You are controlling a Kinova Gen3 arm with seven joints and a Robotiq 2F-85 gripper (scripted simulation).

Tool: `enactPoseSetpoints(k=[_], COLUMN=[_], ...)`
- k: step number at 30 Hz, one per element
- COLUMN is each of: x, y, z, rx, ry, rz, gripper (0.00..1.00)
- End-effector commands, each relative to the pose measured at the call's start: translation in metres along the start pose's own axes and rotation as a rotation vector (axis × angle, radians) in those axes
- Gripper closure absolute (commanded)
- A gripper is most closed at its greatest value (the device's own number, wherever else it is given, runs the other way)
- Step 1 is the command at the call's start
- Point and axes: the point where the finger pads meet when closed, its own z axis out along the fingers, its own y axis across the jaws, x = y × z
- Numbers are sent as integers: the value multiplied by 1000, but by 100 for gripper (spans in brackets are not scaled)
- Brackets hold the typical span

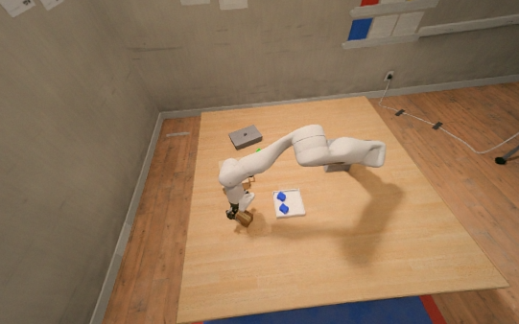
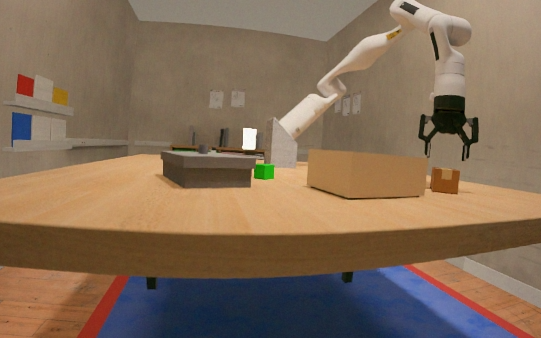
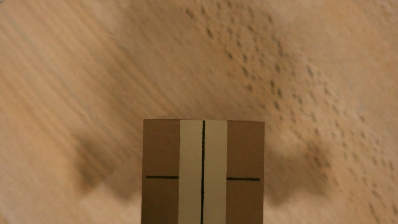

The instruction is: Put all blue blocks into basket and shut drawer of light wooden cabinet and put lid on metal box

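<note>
Fingers [image 1: 233, 212] [image 2: 445, 150] wide, holding nothing, above the small brown box [image 1: 245, 219] [image 2: 445, 180] [image 3: 203, 172], right in exterior view. Two blue blocks [image 1: 282, 202] in the white basket [image 1: 295, 215], center of top view.

A blue floor mat [image 1: 317, 312] [image 2: 260, 310] with red edging lies beneath; papers [image 1: 233, 4] [image 2: 216, 99] hang on the wall.

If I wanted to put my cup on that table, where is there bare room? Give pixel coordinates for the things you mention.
Likely the wood between the white basket [image 1: 299, 214] and the table's edge above the blue mat [image 1: 317, 312] [image 2: 270, 305]. It's crowded by the small cardboard box [image 1: 245, 219] [image 2: 445, 181] [image 3: 161, 150], under the open gripper [image 1: 233, 211] [image 2: 446, 154].
</note>
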Motion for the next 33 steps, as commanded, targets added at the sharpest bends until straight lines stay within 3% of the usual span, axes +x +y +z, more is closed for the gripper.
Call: enactPoseSetpoints(k=[1, 14, 33], x=[-1, -1, -1], y=[0, 0, 0], z=[-1, 5, 28], rx=[-1, -1, -1], ry=[-2, -2, -2], rz=[0, 0, 0], gripper=[7, 7, 7])
